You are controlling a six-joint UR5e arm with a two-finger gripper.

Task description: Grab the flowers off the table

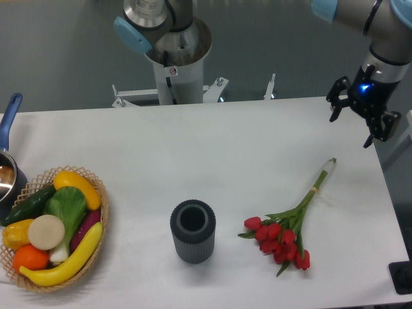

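Observation:
The flowers (283, 237), a bunch of red tulips with green leaves, lie flat on the white table (212, 138) at the front right. Their tied green stems run up and to the right toward the table's edge. My gripper (353, 129) hangs at the far right, above the table's back right corner, well above and beyond the stem ends. Its black fingers (335, 106) stand spread apart with nothing between them.
A dark ribbed cylindrical vase (192, 230) stands upright just left of the tulips. A wicker basket (56, 230) of fruit and vegetables sits at the front left. A pot with a blue handle (8, 161) is at the left edge. The arm's base (172, 58) rises behind the table.

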